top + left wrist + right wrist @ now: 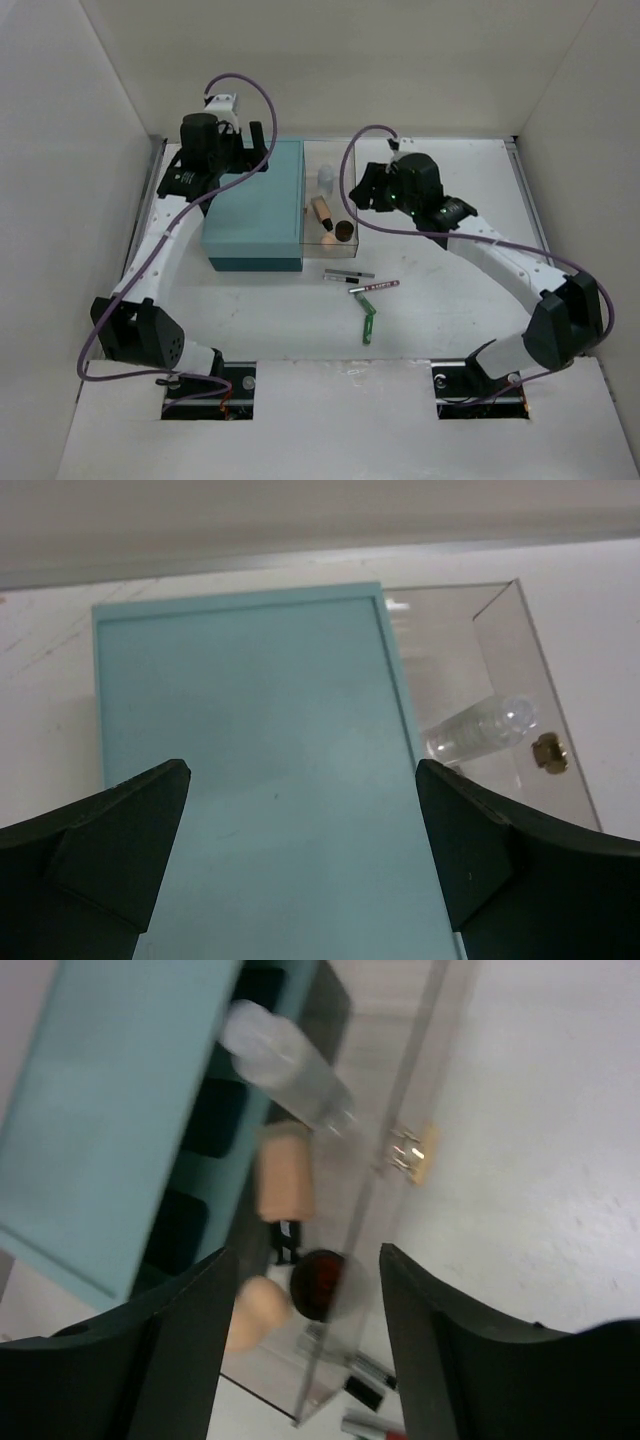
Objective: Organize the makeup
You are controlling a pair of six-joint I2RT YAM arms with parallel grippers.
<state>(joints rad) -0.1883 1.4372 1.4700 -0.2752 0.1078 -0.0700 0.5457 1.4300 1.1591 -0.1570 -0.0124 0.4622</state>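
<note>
Left gripper (300, 775) gapes wide over the box (260, 730); right gripper (305, 1255), half-open and empty, is already clear of the tray (500, 605).

The teal box (250, 780) looks matt and smooth; the clear case (520, 650) is glossy transparent plastic, its clasp (546, 752) brassy metal. The beige sponge (255, 1312) looks matt.
</note>
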